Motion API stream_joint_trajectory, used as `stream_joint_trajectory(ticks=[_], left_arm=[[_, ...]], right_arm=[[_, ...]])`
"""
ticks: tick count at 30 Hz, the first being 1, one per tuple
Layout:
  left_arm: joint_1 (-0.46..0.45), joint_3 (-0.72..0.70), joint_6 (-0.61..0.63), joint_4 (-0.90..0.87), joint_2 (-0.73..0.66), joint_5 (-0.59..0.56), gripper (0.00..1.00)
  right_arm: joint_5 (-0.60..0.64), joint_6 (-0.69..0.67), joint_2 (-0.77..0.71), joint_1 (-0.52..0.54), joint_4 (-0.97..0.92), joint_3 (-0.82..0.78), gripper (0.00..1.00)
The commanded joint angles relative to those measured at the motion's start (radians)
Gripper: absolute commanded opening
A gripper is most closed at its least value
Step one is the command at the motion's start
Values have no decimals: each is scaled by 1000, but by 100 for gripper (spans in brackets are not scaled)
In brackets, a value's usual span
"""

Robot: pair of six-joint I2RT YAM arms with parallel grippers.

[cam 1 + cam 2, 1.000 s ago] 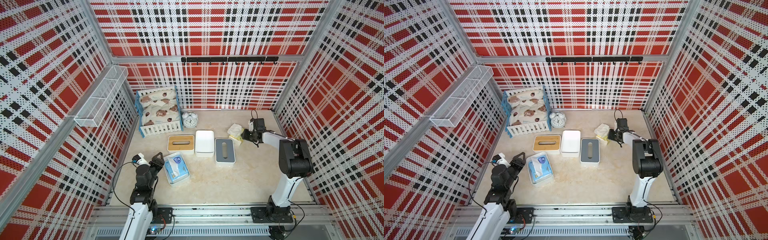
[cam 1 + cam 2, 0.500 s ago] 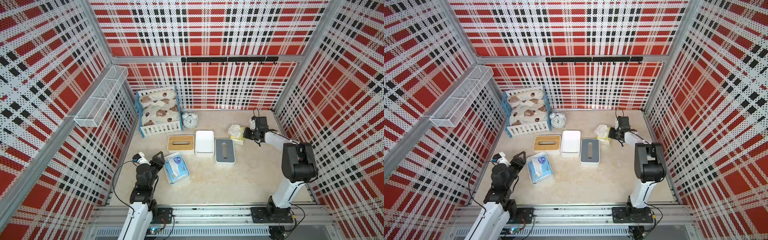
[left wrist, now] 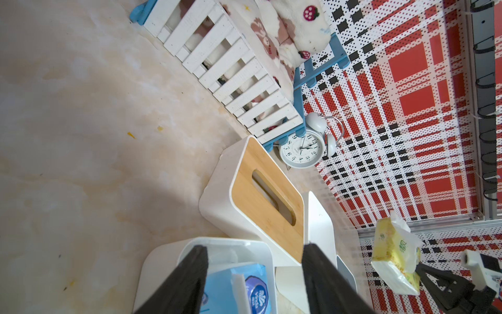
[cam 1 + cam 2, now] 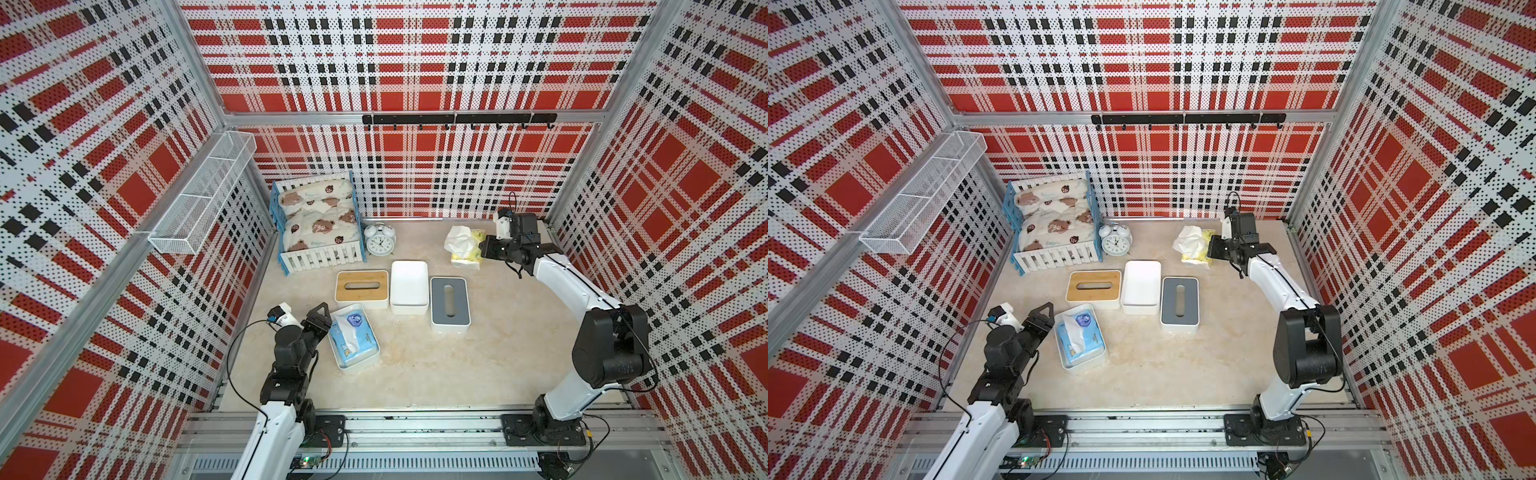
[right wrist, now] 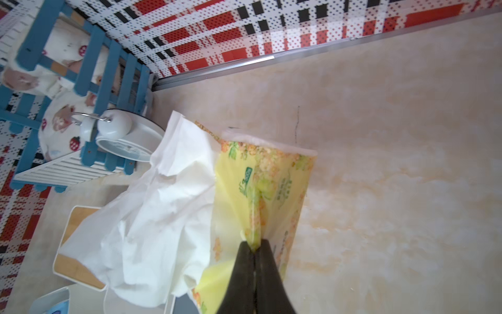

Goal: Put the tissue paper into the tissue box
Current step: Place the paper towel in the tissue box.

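Watch that grip. Your right gripper (image 5: 254, 246) has its jaws pressed together on nothing more than a fold of wrapper film on the yellow tissue pack (image 5: 271, 185). A pinch that thin may slip or tear now that the pack's weight hangs from it, and the pack may swing in transit.

The loose white sheet (image 5: 152, 217) billowing from the pack's opening is the other worry. It could drag over the alarm clock (image 4: 380, 241) or the boxes and pull out further.

The destination is less of a worry. The grey-lidded box (image 4: 440, 307) and the bamboo-lidded box (image 4: 382, 286) offer only slots. The plain white box (image 4: 409, 286) is open and empty, and the other open white box (image 4: 358, 364) already holds a blue pack (image 4: 353, 336).

The yellow pack hangs over the back right of the table (image 4: 457, 374), right at the right gripper's tips, beyond the grey-lidded box. It has left the surface. Your left gripper (image 3: 255, 246) hangs with its jaws apart over the blue pack's box, gripping nothing.
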Motion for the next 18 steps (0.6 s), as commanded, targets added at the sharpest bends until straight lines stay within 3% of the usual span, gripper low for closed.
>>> stream_joint_trajectory(ticks=[1, 9, 18], left_arm=[[-9, 30, 17, 7, -4, -13, 62], [-14, 23, 10, 15, 3, -7, 63], [-15, 11, -5, 36, 4, 7, 63]], right_arm=[[-13, 7, -21, 68, -33, 47, 0], [13, 58, 6, 200, 12, 47, 0], [7, 161, 48, 272, 133, -15, 0]])
